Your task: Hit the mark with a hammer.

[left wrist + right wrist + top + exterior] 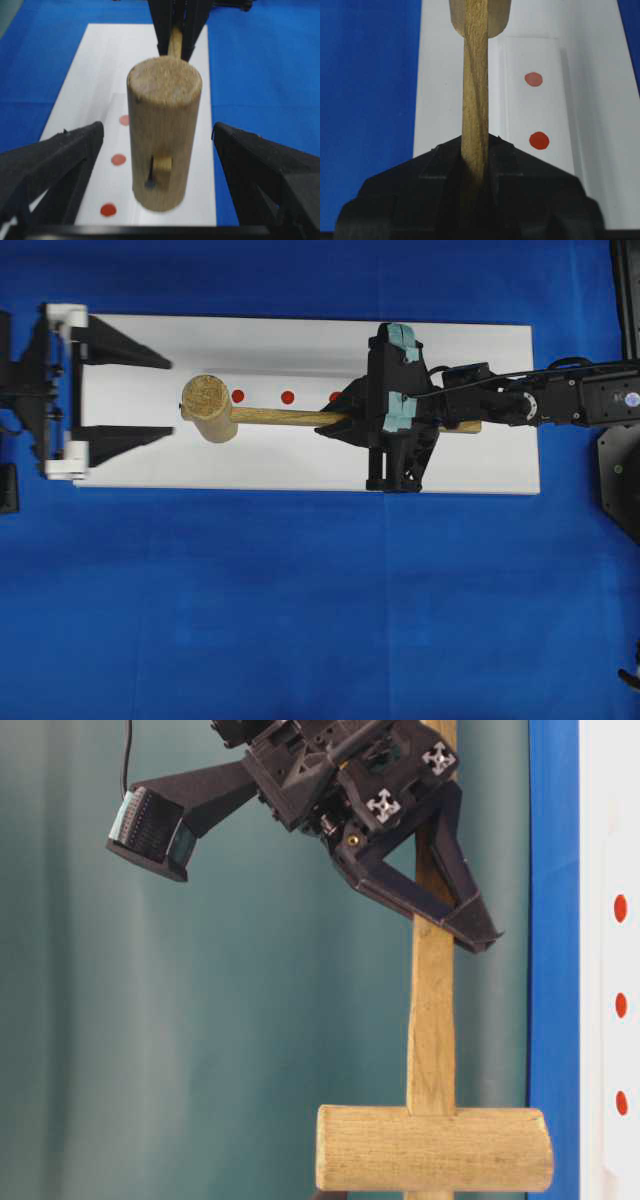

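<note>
A lab bench: blue cloth (300,620) (plain teal backdrop (200,1020)) under a white board (300,465).

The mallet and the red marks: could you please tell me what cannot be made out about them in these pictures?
- Overhead: the right gripper covers part of the mallet handle and half of a third red mark.
- Table-level: the handle's tip below the mallet head cannot be seen; the bottom edge cuts it off.
- Left wrist: the head hides the board behind it; the open left gripper is blurred.

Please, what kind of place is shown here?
Probably a robot test bench: a blue cloth under a white board with red dots, and two arm pincers, the right pincer holding a wooden hammer.
</note>
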Action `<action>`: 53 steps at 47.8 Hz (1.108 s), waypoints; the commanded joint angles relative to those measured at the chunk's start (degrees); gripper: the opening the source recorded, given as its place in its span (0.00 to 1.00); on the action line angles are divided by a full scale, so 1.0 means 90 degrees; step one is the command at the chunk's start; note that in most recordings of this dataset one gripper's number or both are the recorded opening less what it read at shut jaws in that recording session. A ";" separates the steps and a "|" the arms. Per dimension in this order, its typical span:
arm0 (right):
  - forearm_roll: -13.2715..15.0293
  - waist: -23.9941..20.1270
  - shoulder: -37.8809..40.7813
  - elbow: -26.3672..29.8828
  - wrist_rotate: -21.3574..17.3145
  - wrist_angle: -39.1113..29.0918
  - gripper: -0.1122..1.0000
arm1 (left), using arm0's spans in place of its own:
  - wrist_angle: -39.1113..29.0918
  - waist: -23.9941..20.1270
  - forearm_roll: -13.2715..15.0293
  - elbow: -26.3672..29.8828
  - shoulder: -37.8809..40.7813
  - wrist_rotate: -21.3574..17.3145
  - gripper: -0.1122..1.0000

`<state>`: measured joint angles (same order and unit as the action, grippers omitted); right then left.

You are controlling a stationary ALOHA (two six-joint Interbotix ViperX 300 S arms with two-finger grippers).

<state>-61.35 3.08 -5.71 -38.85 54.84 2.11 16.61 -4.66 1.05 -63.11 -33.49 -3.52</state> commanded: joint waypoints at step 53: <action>0.0029 0.0000 -0.0127 0.0166 0.0020 -0.0107 0.10 | -0.0107 -0.0010 0.0010 0.1055 0.1416 0.0332 0.52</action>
<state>-61.35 3.25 -5.71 -38.76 54.84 1.23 14.85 -4.57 1.05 -54.40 -19.78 -0.88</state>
